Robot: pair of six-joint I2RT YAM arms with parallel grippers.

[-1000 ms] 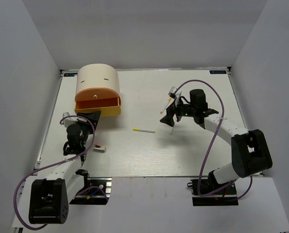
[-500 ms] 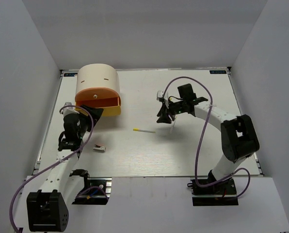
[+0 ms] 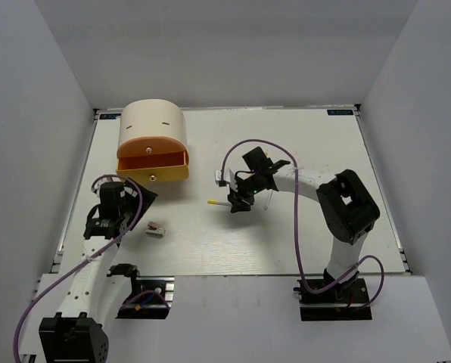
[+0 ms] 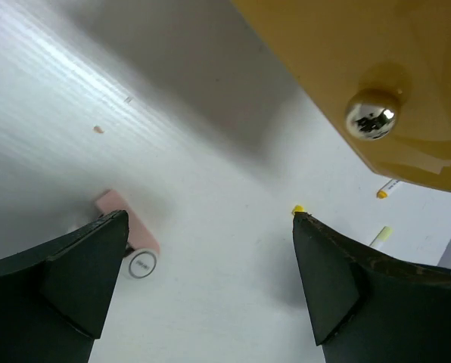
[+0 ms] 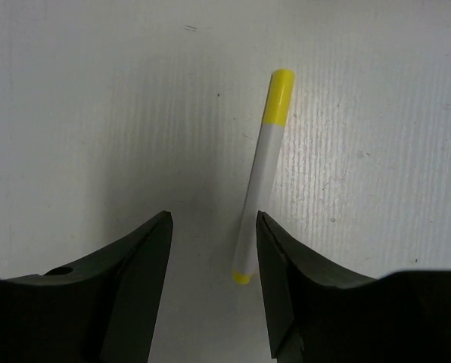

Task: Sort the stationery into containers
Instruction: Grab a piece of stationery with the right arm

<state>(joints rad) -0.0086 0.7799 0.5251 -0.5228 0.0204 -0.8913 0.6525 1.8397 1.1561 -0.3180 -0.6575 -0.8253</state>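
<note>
The containers are one cream half-cylinder box (image 3: pixel 151 121) with an orange drawer and a yellow drawer (image 3: pixel 153 172) pulled out; its shiny knob (image 4: pixel 371 113) shows in the left wrist view. A white-and-yellow pen (image 5: pixel 263 181) lies flat on the table, its near end between the fingers of my right gripper (image 5: pixel 213 219), which is open and hangs over it (image 3: pixel 237 200). My left gripper (image 4: pixel 210 219) is wide open and holds nothing; a small pink-and-grey stapler (image 4: pixel 127 231) lies by its left finger (image 4: pixel 82 265). From above, the stapler (image 3: pixel 157 228) sits right of the left gripper (image 3: pixel 137 203).
A second thin pen (image 3: pixel 269 197) lies right of the right gripper. Two more pen ends (image 4: pixel 388 189) show past the yellow drawer in the left wrist view. White walls enclose the table on three sides.
My right gripper has swung left from the far pen to the pen at the table's middle. My left gripper has opened wider and shifted slightly away from the drawers. The stapler has stayed put.
</note>
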